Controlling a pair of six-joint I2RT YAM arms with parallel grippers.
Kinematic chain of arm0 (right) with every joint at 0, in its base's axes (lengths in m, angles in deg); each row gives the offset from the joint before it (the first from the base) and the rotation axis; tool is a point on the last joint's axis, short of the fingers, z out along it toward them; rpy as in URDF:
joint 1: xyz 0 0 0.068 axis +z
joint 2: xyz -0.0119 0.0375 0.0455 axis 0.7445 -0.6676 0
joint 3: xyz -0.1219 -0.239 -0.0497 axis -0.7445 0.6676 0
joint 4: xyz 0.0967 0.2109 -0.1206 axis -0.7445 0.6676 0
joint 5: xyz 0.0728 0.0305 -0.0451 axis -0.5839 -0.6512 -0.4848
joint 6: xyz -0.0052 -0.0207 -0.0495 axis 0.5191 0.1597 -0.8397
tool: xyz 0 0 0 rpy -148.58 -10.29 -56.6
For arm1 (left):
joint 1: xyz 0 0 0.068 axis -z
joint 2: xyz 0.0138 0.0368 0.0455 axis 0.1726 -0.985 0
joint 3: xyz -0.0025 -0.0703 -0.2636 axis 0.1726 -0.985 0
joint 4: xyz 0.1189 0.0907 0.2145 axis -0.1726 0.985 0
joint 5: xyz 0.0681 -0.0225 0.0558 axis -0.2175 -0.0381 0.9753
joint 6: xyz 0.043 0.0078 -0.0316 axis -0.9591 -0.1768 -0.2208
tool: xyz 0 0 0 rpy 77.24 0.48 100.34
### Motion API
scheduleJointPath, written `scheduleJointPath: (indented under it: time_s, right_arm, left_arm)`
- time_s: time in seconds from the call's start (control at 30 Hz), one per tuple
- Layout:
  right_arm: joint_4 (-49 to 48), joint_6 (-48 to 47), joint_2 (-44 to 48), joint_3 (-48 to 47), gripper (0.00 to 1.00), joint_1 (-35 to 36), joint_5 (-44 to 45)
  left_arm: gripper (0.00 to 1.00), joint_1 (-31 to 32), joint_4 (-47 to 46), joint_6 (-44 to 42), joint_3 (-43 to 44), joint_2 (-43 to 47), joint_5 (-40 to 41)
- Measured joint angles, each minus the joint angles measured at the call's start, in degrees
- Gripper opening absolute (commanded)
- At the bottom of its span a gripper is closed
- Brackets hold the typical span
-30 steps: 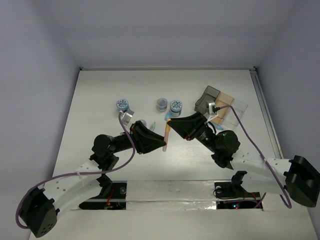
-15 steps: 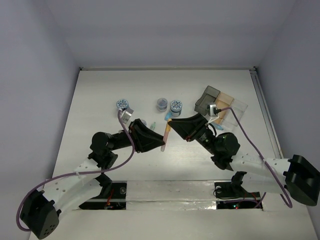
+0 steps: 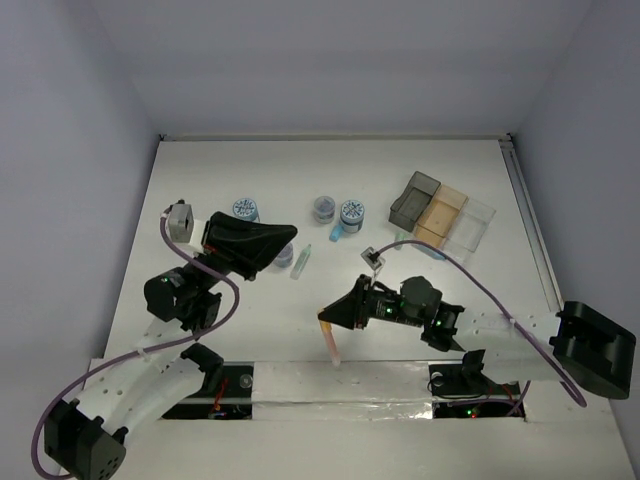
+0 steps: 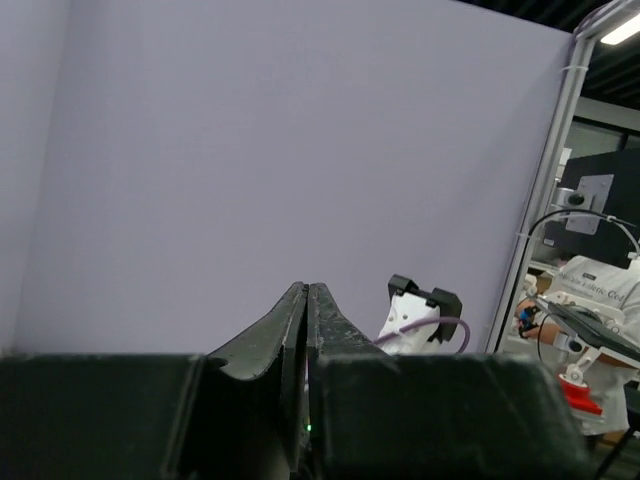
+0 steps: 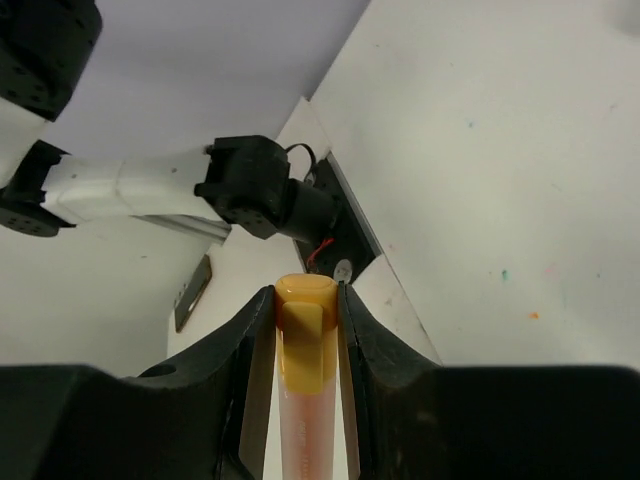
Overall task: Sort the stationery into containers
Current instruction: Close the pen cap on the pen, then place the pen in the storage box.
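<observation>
Orange-capped and pink-bodied, the pen-like piece (image 5: 305,335) is pinched in my right gripper (image 3: 327,318). Only the right wrist view shows the grip itself, with both fingers (image 5: 252,345) pressed against the cap from either side. The overhead adds the location: that gripper is low over the counter (image 3: 200,180) near the middle of the near edge, and the piece slants down from it toward that edge.

My left gripper (image 4: 307,296) has its jaws pressed flat together with nothing between them. Its wrist camera sees mostly the lilac wall, so I rely on the overhead for placement: it is raised toward the counter's left edge.

From above I count 3 small tubs in a row toward the far edge. A green piece (image 3: 301,262) lies near the counter's middle, just beside the left gripper's tips. A small blue piece (image 3: 336,232) rests just nearer than the rightmost tub. Toward the far-right corner the 3 joined bins sit at an angle: dark grey bin (image 3: 415,198), tan bin (image 3: 440,213) and clear bin (image 3: 470,226).
</observation>
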Motion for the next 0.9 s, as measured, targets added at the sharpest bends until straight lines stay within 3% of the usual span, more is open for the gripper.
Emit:
scheduleJointPath:
  time_s: [0.13, 0.3, 0.43, 0.53, 0.67, 0.9]
  right_arm:
    - [2.9, -0.5, 1.0, 0.0, 0.08, 0.0, 0.2]
    - [8.1, -3.7, 3.6, -3.6, 0.08, -0.1, 4.2]
    - [15.2, -8.6, 6.3, -9.3, 0.08, -3.0, 9.5]
    - [20.9, -12.4, 9.6, -13.0, 0.09, -11.0, 13.7]
    - [27.8, -16.5, 11.2, -18.4, 0.10, -27.3, 18.4]
    - [33.1, -20.4, 2.0, -27.0, 0.11, -49.6, 24.4]
  left_arm:
    - [0.00, 0.0, -2.3, -0.2, 0.0, 0.7, 1.2]
    - [0.00, 0.0, 4.4, -3.6, 0.0, 4.2, 4.0]
    - [0.13, 0.0, 13.4, -6.9, -0.1, 8.4, 6.9]
    - [0.28, 0.0, 17.5, -8.4, -2.2, 11.2, 8.7]
    - [0.43, 0.0, 21.9, -8.6, -8.6, 11.6, 10.1]
    - [0.51, 0.0, 30.9, -8.5, -17.8, 8.3, 12.3]
